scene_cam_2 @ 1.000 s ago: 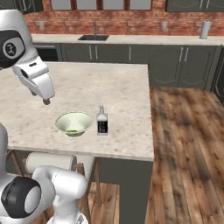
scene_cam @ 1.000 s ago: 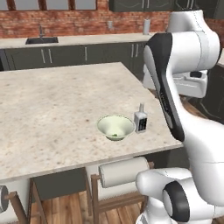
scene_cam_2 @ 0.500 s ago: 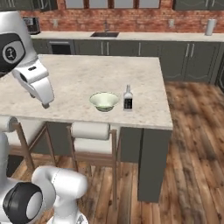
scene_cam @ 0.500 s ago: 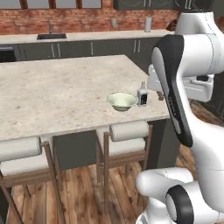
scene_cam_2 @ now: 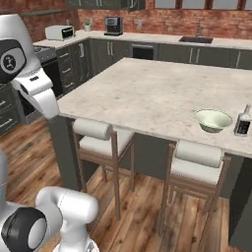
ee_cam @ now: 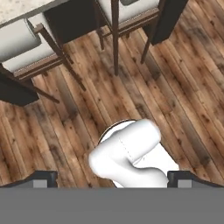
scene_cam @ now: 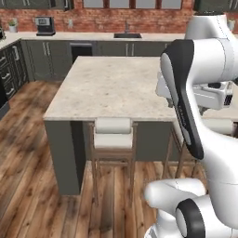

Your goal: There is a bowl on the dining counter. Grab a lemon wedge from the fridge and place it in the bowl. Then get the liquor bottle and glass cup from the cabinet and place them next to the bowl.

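1. The large rectangular bench (scene_cam_2: 147, 98) with a beige speckled stone top and dark grey base stands in the middle of the kitchen, on a wooden plank floor (ee_cam: 183, 83).
2. The small round pale cream-green glossy bowl (scene_cam_2: 213, 120) sits on the bench top near its front edge, towards the right end in the right base view.
3. The small squarish liquor bottle (scene_cam_2: 242, 121), with a black label and short narrow neck, stands upright just beside the bowl, on its right, apart from it.
4. Padded wooden stools (scene_cam_2: 103, 142) are tucked against the front of the bench.
5. The pincer (ee_cam: 112, 179) points down at the floor, its two dark tips spread wide apart and holding nothing.
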Available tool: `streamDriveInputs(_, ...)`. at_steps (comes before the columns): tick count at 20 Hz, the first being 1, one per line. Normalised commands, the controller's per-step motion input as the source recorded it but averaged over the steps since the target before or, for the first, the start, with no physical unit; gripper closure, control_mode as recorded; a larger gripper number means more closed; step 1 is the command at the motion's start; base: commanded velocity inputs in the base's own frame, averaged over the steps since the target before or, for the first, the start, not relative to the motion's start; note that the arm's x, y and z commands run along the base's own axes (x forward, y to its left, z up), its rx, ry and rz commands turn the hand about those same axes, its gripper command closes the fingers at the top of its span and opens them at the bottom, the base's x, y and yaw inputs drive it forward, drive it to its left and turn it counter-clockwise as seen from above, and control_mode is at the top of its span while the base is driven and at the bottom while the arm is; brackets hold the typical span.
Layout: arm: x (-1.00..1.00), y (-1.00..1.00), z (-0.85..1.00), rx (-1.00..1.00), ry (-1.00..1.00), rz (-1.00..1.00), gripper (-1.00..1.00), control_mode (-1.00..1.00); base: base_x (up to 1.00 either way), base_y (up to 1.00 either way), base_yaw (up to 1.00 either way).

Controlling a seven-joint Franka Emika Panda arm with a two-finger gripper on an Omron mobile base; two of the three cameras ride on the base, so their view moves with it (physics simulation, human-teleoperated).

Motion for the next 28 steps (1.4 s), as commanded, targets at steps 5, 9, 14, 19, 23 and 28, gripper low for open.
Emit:
streamDriveInputs(5,0.0,0.0,0.0,0.0,0.0,0.0,-1.0,1.0,-0.06,1.0,0.34)
streamDriveInputs(9,0.0,0.0,0.0,0.0,0.0,0.0,-1.0,1.0,0.21,1.0,0.13)
streamDriveInputs(14,0.0,0.0,0.0,0.0,0.0,0.0,-1.0,1.0,0.71,1.0,0.0)
streamDriveInputs(19,0.0,0.0,0.0,0.0,0.0,0.0,-1.0,1.0,0.93,1.0,-0.07)
streamDriveInputs(23,0.0,0.0,0.0,0.0,0.0,0.0,-1.0,1.0,1.0,1.0,-0.13)
streamDriveInputs(28,0.0,0.0,0.0,0.0,0.0,0.0,-1.0,1.0,1.0,0.93,-0.2)
